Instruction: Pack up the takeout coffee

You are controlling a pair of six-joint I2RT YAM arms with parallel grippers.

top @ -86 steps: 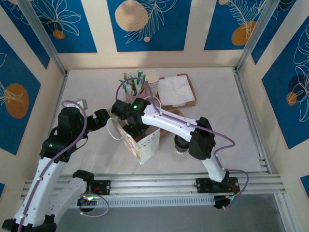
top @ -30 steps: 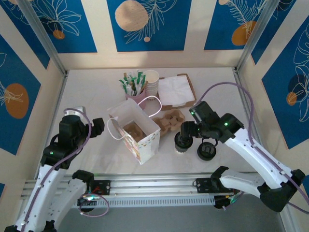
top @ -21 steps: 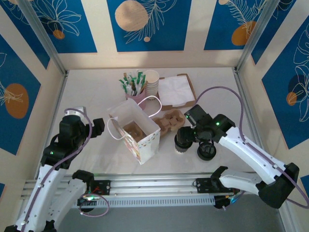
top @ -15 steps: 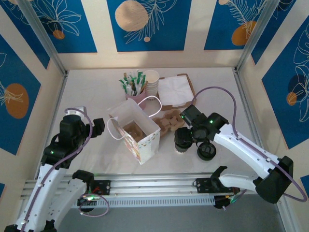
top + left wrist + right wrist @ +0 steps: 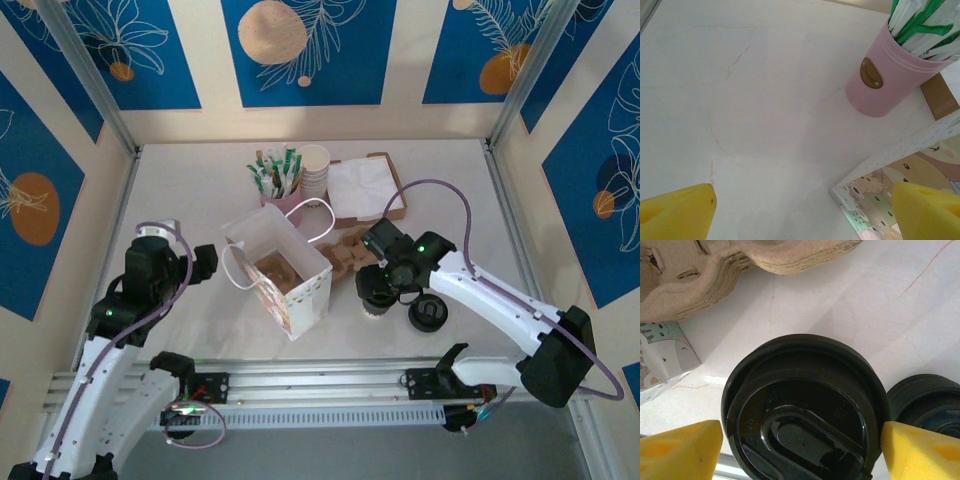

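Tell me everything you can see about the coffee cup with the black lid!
The coffee cup stands upright on the white table. Its round black plastic lid looks shiny, with a raised rim and an oval dip in the middle. A bit of pale paper cup peeks out underneath. The open right gripper hovers over it, one yellow pad on each side. A loose black lid lies close beside it; a cardboard tray sits behind.

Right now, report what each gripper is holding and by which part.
Nothing is held. The right gripper stands open, its fingers flanking the takeout coffee, not clamped. The left gripper is open over the table.
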